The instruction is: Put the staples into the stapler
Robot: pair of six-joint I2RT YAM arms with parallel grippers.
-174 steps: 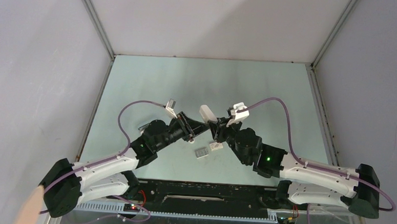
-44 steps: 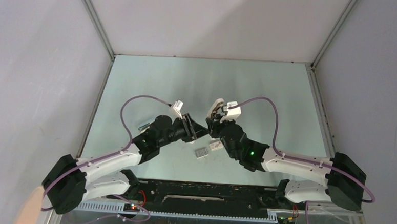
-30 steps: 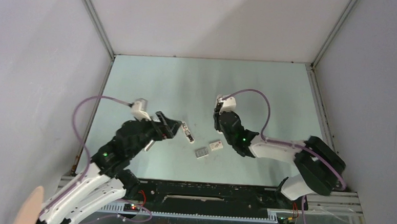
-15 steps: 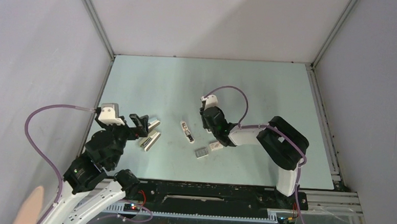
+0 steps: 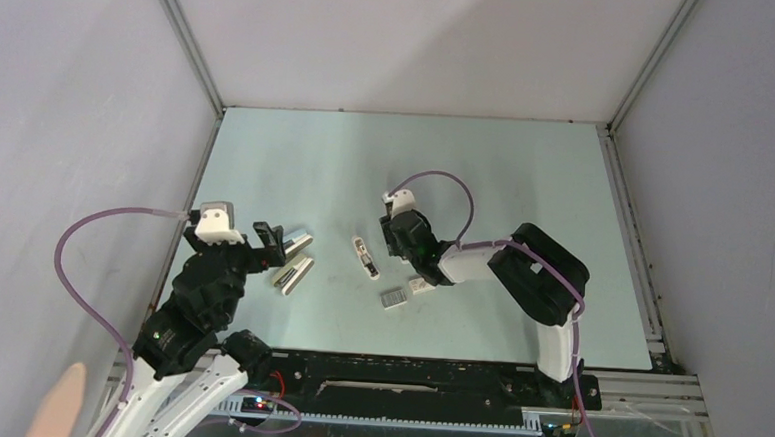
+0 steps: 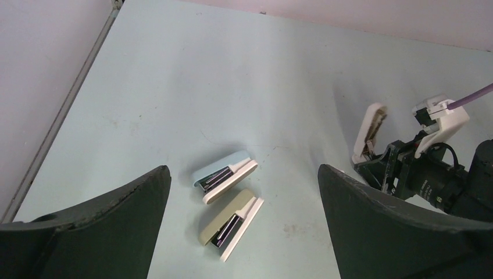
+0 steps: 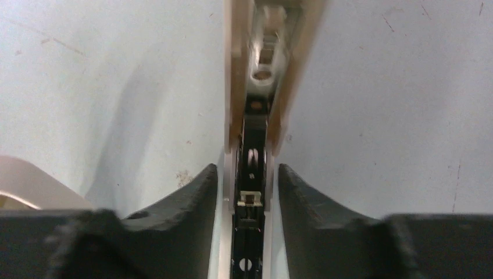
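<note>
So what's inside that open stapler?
The stapler holds a dark channel with a small white slider; the staples lie outside. Its raised top arm covers the channel's far end.

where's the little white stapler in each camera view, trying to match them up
top external: stapler mid-table, mostly hidden under the right claw.
left wrist: stapler at the right, hinged open, beside that claw.
right wrist: stapler runs up the centre, framed by that claw.
shared landmark: the right claw, next to the stapler in all three.
</note>
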